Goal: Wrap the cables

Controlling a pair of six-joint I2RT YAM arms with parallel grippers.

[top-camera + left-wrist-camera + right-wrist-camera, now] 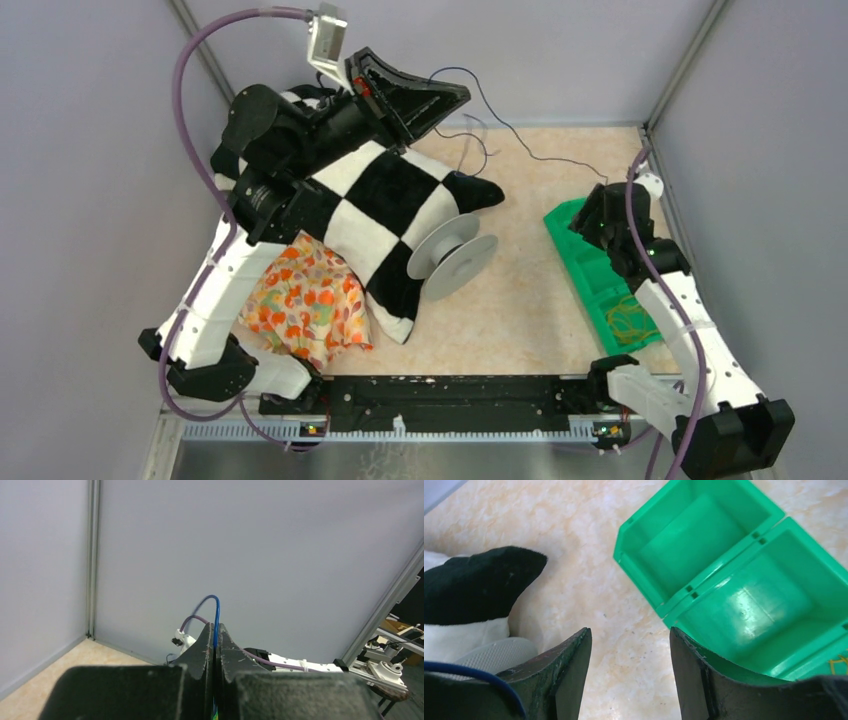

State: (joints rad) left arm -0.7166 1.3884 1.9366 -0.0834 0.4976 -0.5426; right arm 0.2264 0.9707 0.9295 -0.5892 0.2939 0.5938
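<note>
The cable is a thin dark wire that runs from my left gripper across the back of the table, with loops near the cushion. My left gripper is raised at the back and shut on the wire. In the left wrist view the wire looks blue and arches up from between the closed fingertips of the gripper. A grey spool lies tilted against the cushion, and its edge shows in the right wrist view. My right gripper is open and empty in the right wrist view, over bare table beside the green bin.
A black-and-white checkered cushion lies under the left arm, with its black corner in the right wrist view. A floral cloth lies in front of it. A green compartment bin at the right holds yellow rubber bands; its far compartments are bare. Walls enclose the table.
</note>
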